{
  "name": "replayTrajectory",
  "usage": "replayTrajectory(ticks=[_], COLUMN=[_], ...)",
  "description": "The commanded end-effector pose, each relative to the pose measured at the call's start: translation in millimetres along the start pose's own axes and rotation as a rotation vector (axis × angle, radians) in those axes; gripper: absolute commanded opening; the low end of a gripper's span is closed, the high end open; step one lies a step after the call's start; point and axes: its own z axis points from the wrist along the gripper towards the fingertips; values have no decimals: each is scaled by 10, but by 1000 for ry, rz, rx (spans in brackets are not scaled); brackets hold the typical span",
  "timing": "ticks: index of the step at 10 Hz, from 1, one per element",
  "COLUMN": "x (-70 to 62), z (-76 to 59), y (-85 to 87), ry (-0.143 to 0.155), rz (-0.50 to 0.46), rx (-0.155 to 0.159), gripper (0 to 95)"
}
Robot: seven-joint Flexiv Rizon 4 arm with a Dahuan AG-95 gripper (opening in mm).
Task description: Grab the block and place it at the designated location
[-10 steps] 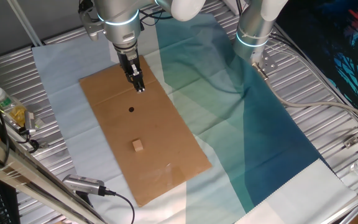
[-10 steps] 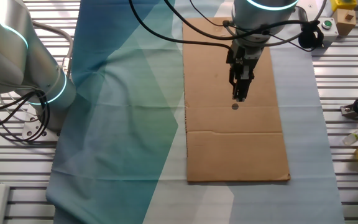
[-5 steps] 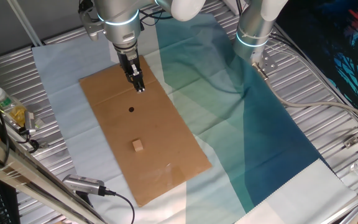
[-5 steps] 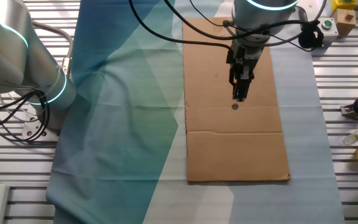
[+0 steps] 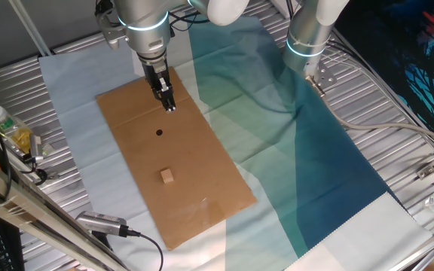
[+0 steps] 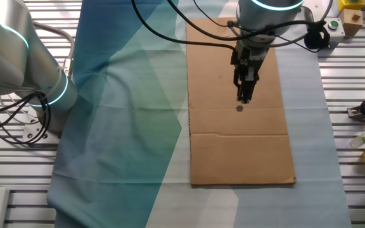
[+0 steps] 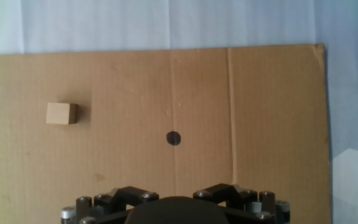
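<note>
Your arm (image 5: 145, 30) comes in from the top of frame in one fixed view, wrist pointing down, gripper (image 5: 169, 106) above the cardboard sheet (image 5: 202, 162) near its far end. In the other fixed view the same arm (image 6: 262, 16) enters from the top and the gripper (image 6: 244, 98) hangs just above the black dot (image 6: 239, 109), at approx 12 o'clock from it.

Fingers: they read as one narrow dark stub in both fixed views, nothing between them. Can't tell the exact gap; the hand view shows only the gripper base at the bottom edge, no tips.

A 2nd arm (image 5: 307, 34) stands at the teal cloth (image 5: 307, 143) in one fixed view; in the other it sits at the left edge (image 6: 24, 63), partly cut off.

View diffs: one fixed view shows the block (image 5: 166, 176) lying on the sheet at approx 6 o'clock from the black dot (image 5: 159, 133), well apart from the gripper. You won't find the block in the other fixed view, the arm prob. covers it. Hand view: block (image 7: 61, 113) at approx 10 o'clock from the dot (image 7: 174, 138), flat on the cardboard (image 7: 260, 124), apart from the dot.

Clutter at the frame edges (bottles, cables) is too small to ID.
</note>
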Motion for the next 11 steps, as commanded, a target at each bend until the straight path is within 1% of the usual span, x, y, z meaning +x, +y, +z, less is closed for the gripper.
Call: replayTrajectory(ticks=[1, 2, 3, 5, 11], x=[1, -1, -1, -2, -6], z=[0, 1, 1, -1, 0], y=[0, 7, 8, 9, 22], ry=[0, -34, -31, -29, -27], rz=[0, -366, -367, -368, -370], rx=[0, 50, 61, 69, 76], gripper=[950, 0, 0, 0, 0])
